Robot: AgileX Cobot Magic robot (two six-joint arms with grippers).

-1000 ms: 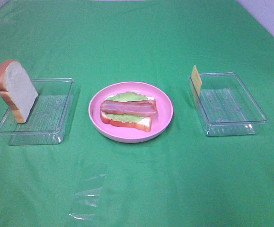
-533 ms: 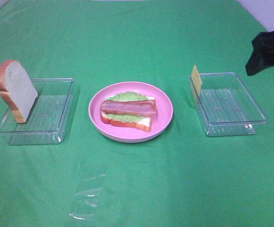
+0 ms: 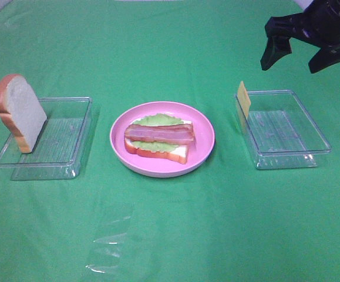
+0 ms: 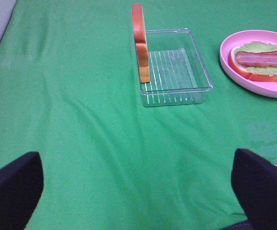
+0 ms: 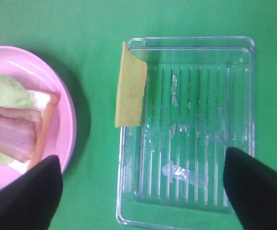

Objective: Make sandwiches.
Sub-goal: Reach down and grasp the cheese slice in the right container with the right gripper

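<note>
Tabletop [image 3: 175, 235]: covered in smooth green cloth, faintly creased; wide bare stretches in front of and behind the row of containers
Plate [image 3: 202, 123]: round, glossy pink, shallow raised rim; centre of the row, well apart from both trays
Partial sandwich [image 3: 158, 143]: on the plate; white bread slice with orange-brown crust at the bottom, ruffled green lettuce leaf [image 3: 157, 120] over it, reddish-brown bacon strips [image 3: 160, 133] lying flat on top
Left tray [image 3: 64, 141]: clear rigid plastic, rectangular, ribbed floor
Second bread slice [image 3: 22, 111]: thick, rounded top, standing on edge against the left tray's outer wall
Right tray [image 3: 287, 138]: same clear ribbed type; floor bare but for a scrap of clear film
Cheese square [image 3: 243, 98]: thin, flat, yellow; leaning upright against the right tray's plate-side wall
Film scrap [image 3: 108, 244]: crumpled clear plastic on the cloth, near front
Left gripper [image 4: 138, 191]: black fingers wide apart, empty, high over bare cloth
Right gripper [image 3: 302, 50]: black fingers spread apart, empty, raised above the right tray
</note>
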